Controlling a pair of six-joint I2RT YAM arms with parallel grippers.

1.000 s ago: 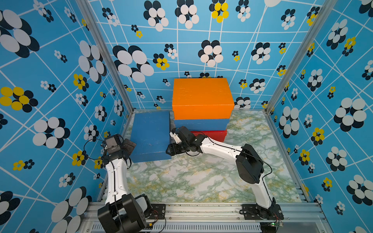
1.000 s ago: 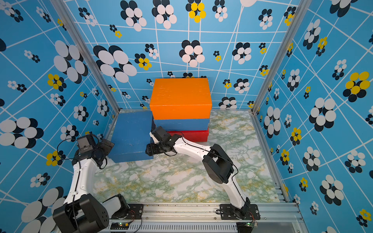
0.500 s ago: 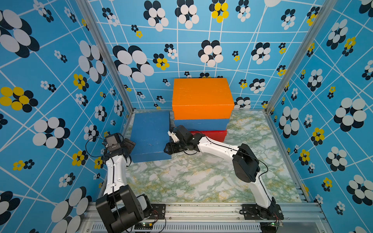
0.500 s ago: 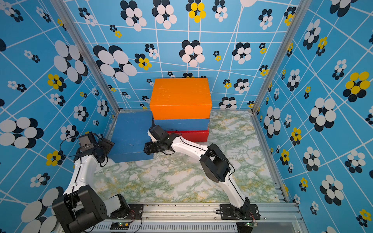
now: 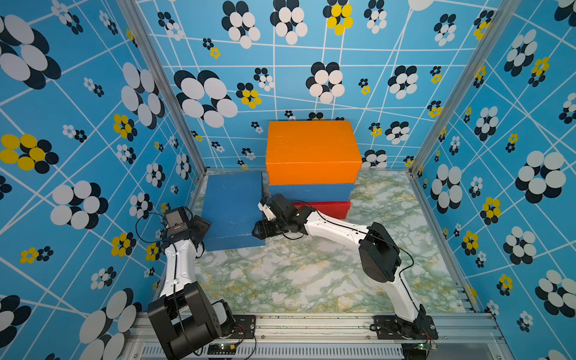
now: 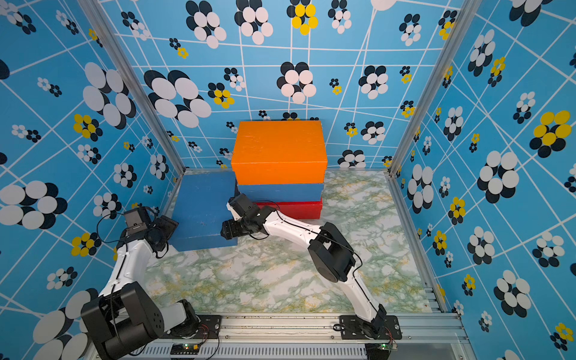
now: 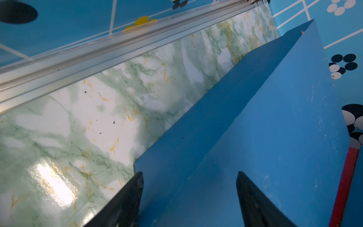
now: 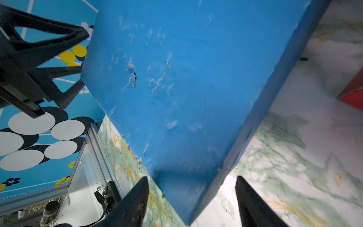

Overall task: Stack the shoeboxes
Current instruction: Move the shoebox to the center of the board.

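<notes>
Three shoeboxes stand stacked at the back: red [image 5: 324,209] at the bottom, blue [image 5: 311,192] in the middle, orange [image 5: 311,149] on top. A fourth, loose blue shoebox [image 5: 232,212] lies on the marble floor left of the stack. My left gripper [image 5: 204,227] is at its near left corner. In the left wrist view its fingers stand apart astride the box's edge [image 7: 255,121]. My right gripper [image 5: 257,232] is at the near right corner. It is open, with the box corner [image 8: 186,188] between its fingers and floor showing on both sides.
Blue flowered walls with aluminium posts [image 5: 162,84] close in the left, back and right. The loose box lies close to the left rail [image 7: 98,53]. Green marbled floor [image 5: 296,274] stretches from the boxes to the front rail [image 5: 311,321], where both arm bases sit.
My left gripper's jaws have narrowed and the arm has come in against the blue box's near left corner. The right gripper has shifted slightly along the box's right side. The boxes have not moved.
</notes>
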